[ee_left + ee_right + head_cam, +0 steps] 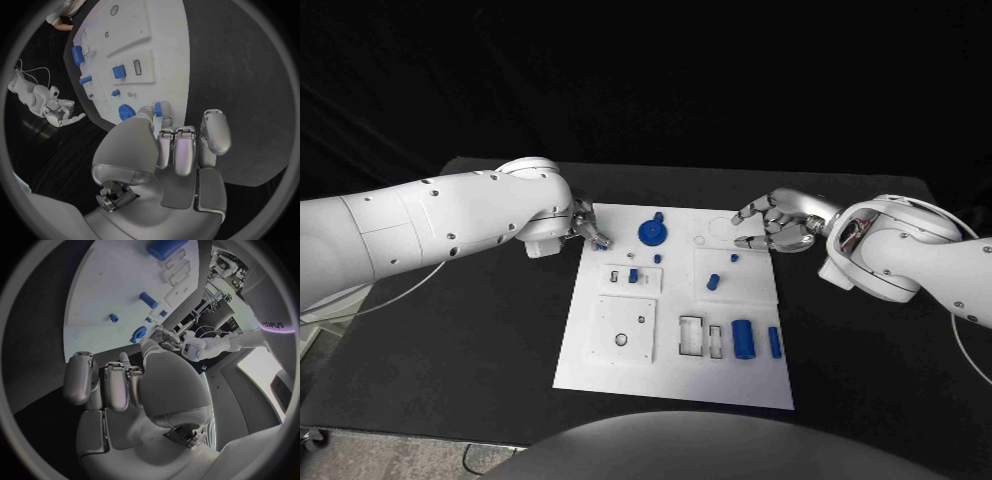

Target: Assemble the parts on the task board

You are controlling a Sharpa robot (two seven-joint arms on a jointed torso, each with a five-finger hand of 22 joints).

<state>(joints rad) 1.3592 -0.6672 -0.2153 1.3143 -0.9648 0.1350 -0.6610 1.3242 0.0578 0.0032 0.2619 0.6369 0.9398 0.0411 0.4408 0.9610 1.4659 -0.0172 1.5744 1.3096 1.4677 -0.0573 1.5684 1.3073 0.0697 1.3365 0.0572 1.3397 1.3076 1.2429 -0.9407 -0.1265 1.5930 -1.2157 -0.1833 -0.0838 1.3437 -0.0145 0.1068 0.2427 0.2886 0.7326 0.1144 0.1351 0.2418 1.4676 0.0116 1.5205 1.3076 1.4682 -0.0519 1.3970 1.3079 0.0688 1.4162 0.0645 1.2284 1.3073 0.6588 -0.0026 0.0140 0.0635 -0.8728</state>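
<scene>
task board (pixel 625 372) lies between both hands; left hand (pixel 583 228) pinches a small blue part (pixel 159 109), which may slip; right hand (pixel 772 226) curled, holding nothing.

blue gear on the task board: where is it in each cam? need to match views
Head view: blue gear at the far end of the task board, between the two hands.
Left wrist view: gear at the board edge, just past the left hand's fingers.
Right wrist view: gear near the board edge, beyond the right hand's fingers.
Shared landmark: the small blue peg near the gear.
</scene>
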